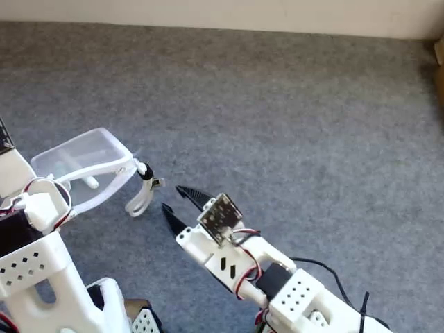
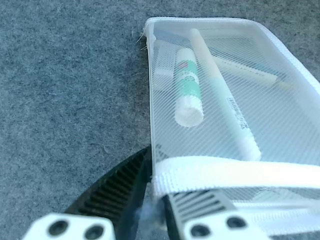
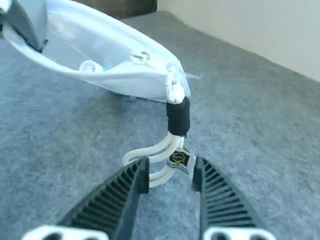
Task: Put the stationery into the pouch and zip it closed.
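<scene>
Ribbed fingers of the right gripper (image 3: 170, 167) are standing apart, open, with the pouch's white cord loop (image 3: 152, 150) hanging just beyond their tips and not yet pinched. Just ahead of those fingers the mesh pouch (image 3: 115, 75) is being held up off the grey carpeted table (image 3: 260, 125). At the pouch's end farther from the right gripper, the left gripper (image 2: 159, 195) is clamping its white-taped edge. A green-labelled stick (image 2: 188, 90), a long white pen (image 2: 225, 105) and a second pen (image 2: 245, 70) are lying inside, so the loading is looking done. The mouth is gaping, so zipping is what I am judging to remain. Print is running along the long pen's barrel and the stick's label, and a small tag (image 3: 179, 159) on the loop is carrying a yellow emblem. None of it is proving legible.
</scene>
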Controlling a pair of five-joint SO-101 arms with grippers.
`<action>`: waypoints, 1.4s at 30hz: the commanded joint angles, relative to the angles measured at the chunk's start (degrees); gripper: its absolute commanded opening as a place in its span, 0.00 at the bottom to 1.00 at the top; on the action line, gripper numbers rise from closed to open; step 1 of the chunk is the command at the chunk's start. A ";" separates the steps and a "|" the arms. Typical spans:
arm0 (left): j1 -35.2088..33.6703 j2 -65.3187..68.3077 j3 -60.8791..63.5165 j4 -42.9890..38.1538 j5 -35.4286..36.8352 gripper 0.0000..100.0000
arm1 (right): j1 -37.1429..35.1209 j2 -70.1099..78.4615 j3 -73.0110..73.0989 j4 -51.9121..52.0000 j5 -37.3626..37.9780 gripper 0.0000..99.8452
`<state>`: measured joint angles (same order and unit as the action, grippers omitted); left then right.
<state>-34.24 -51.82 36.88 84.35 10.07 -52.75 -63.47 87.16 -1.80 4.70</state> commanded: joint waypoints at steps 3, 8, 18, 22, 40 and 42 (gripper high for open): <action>-0.48 0.75 0.13 -1.05 0.00 0.01 | -2.07 5.85 -7.78 0.04 0.53 0.13; -0.48 0.75 0.04 -1.05 0.00 0.01 | -2.42 9.27 -10.86 -4.70 0.53 0.13; -0.48 0.75 0.04 -0.97 0.00 0.01 | -2.33 25.63 -15.25 -17.10 0.79 0.13; -0.48 0.75 0.04 -0.97 0.00 0.01 | -2.07 30.90 -17.19 -21.67 0.79 0.13; -0.57 0.75 0.13 -0.97 0.00 0.01 | 3.82 44.44 -22.55 -29.76 0.62 0.13; -0.57 0.75 0.13 -0.97 0.00 0.01 | 3.65 44.53 -22.73 -29.76 0.62 0.13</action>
<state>-34.24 -51.82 36.88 84.35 10.07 -49.85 -18.55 68.00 -30.02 4.88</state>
